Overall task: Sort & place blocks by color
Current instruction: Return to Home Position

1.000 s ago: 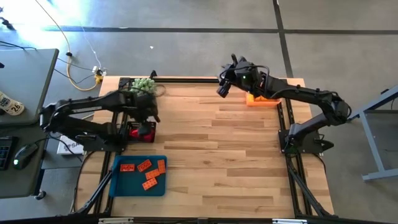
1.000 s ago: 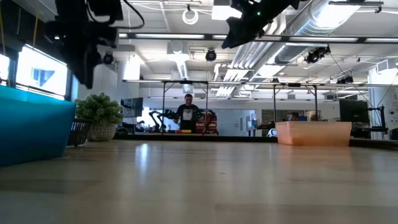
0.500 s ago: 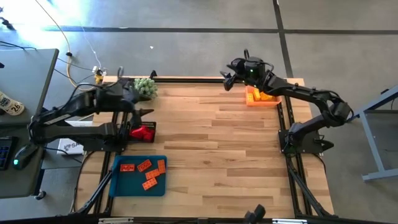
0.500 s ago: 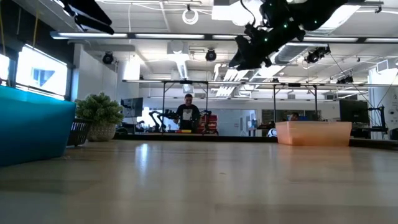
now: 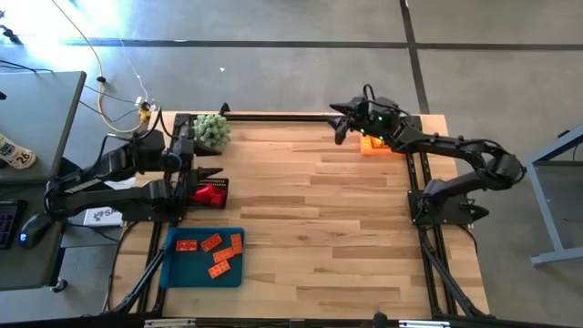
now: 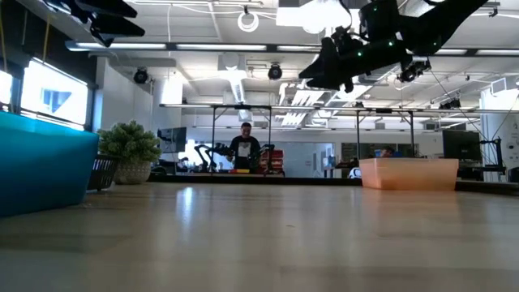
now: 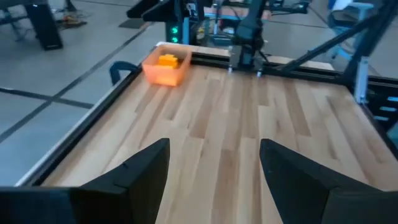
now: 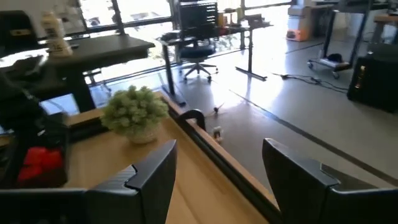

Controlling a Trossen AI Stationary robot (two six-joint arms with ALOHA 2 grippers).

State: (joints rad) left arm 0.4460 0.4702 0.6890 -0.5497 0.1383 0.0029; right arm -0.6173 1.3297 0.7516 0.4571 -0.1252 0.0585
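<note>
Several orange-red blocks (image 5: 215, 251) lie flat in the blue tray (image 5: 178, 270) at the near left. More red blocks (image 5: 211, 193) sit in a black basket (image 5: 195, 185) at the left edge; the right wrist view shows them too (image 8: 40, 163). Yellow blocks (image 5: 373, 141) lie in the orange tray (image 5: 392, 150) at the far right; the left wrist view shows them as well (image 7: 166, 60). My left gripper (image 5: 209, 170) hangs open above the basket, pointing across the table with nothing between its fingers. My right gripper (image 5: 339, 123) is open and empty beside the orange tray, high over the table (image 6: 320, 73).
A green plant ball in a pot (image 5: 211, 130) stands at the far left corner. A black frame rail (image 5: 273, 116) runs along the far edge. The wooden table (image 5: 301, 228) lies bare through its middle and near right. A person (image 6: 245, 150) stands far off in the room.
My left gripper has risen from the black basket and drawn back toward the table's left edge, tipping from pointing down to nearly level. My right gripper has sunk lower beside the orange tray and rolled as it tipped toward level. Both have stayed open.
</note>
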